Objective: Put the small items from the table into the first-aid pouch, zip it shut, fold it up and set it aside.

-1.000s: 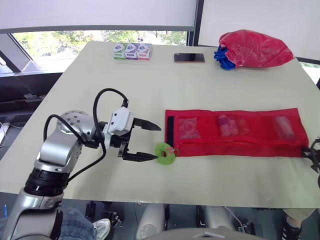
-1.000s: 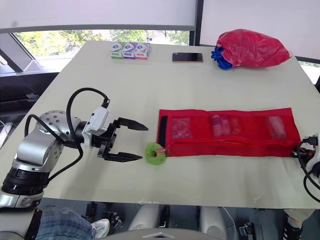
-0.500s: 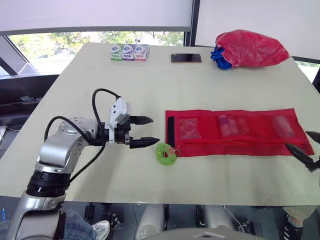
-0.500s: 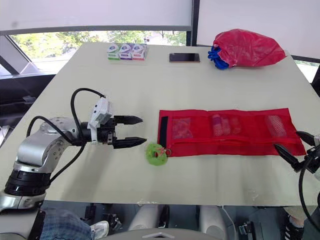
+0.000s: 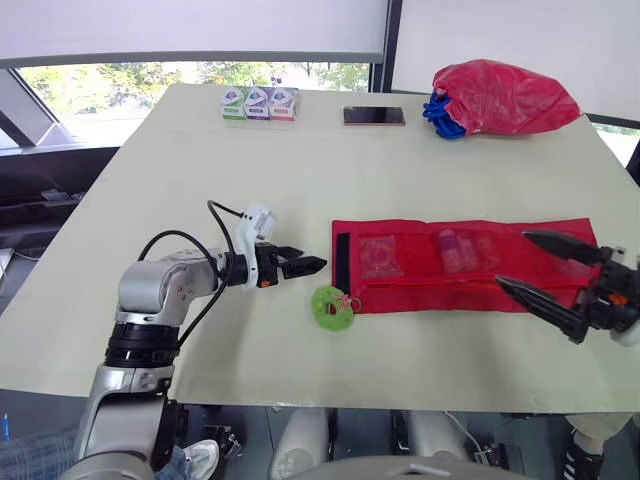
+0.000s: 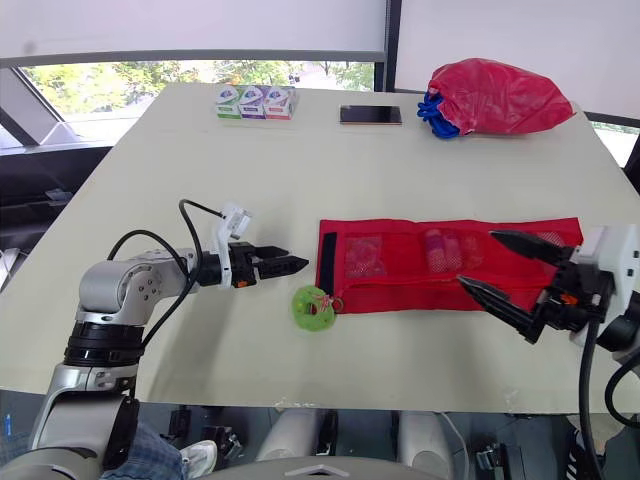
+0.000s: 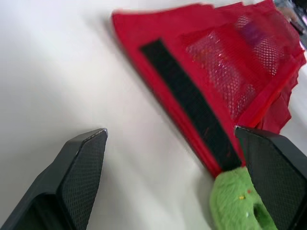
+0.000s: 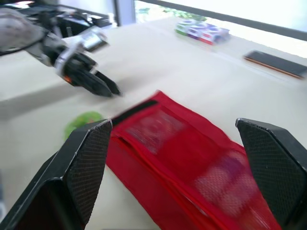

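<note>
Pouch (image 5: 465, 265) lies lengthwise between both grippers, fingers spread, its black-strip end (image 5: 342, 260) near the left gripper (image 5: 312, 265), its other end at the right gripper (image 5: 512, 260).

Pale table (image 5: 400, 170), red pouch (image 5: 470, 262) lay ahead of left gripper (image 5: 314, 266) jaws, green ring (image 5: 329, 306) near them, phone (image 5: 374, 116), boxes (image 5: 259, 103), bag (image 5: 505, 97) well beyond.

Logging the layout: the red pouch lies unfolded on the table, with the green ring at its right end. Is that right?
No: the green ring sits at the left end of the red pouch, as the left eye view shows. The pouch does lie unfolded on the table.
</note>
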`<move>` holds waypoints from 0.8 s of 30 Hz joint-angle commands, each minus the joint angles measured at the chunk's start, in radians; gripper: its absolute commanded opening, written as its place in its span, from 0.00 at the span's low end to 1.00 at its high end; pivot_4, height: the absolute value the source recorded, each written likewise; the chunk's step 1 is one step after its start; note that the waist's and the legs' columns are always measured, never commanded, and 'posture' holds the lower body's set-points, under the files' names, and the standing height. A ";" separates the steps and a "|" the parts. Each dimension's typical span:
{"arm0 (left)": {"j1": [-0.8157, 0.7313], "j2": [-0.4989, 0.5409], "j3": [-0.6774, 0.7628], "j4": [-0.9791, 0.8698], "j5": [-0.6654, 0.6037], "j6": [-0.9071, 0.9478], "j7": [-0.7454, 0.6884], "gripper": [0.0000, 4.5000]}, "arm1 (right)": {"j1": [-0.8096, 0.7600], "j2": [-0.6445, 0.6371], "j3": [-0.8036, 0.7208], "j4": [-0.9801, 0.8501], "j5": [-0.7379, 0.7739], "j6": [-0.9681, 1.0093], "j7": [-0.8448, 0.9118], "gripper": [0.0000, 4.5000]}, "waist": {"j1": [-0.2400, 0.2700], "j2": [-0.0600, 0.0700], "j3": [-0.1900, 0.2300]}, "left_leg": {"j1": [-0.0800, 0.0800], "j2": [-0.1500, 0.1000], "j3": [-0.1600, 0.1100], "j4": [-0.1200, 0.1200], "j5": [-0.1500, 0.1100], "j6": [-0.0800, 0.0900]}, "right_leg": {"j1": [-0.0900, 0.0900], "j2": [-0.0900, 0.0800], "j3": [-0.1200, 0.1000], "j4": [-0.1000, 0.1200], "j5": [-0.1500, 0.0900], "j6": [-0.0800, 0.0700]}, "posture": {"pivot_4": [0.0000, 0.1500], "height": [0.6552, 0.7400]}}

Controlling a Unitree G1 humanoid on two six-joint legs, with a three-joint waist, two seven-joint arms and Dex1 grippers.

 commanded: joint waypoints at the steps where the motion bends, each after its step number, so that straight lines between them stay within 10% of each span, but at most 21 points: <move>1: -0.044 -0.067 0.075 0.004 -0.082 0.208 0.079 1.00 | -0.040 -0.022 0.020 -0.028 0.010 -0.001 -0.019 0.98 | 0.001 0.000 0.000 | 0.000 -0.001 0.000 0.000 0.000 0.000 | 0.000 -0.001 0.000 0.000 0.000 0.000 | 1.00 1.00; 15: -0.173 -0.350 0.300 0.183 -0.143 0.457 0.336 1.00 | -0.063 -0.011 0.053 -0.062 0.029 -0.010 -0.058 0.98 | 0.001 -0.001 -0.001 | 0.001 -0.003 -0.001 0.000 0.000 0.000 | 0.002 -0.002 0.000 0.000 0.001 0.001 | 1.00 1.00; 24: -0.181 -0.305 0.314 0.225 -0.200 0.457 0.355 0.34 | -0.071 -0.003 0.095 -0.074 0.027 -0.019 -0.059 1.00 | -0.001 -0.001 0.000 | 0.001 -0.002 -0.001 0.000 0.000 -0.001 | 0.002 -0.001 0.000 0.000 0.001 0.001 | 1.00 1.00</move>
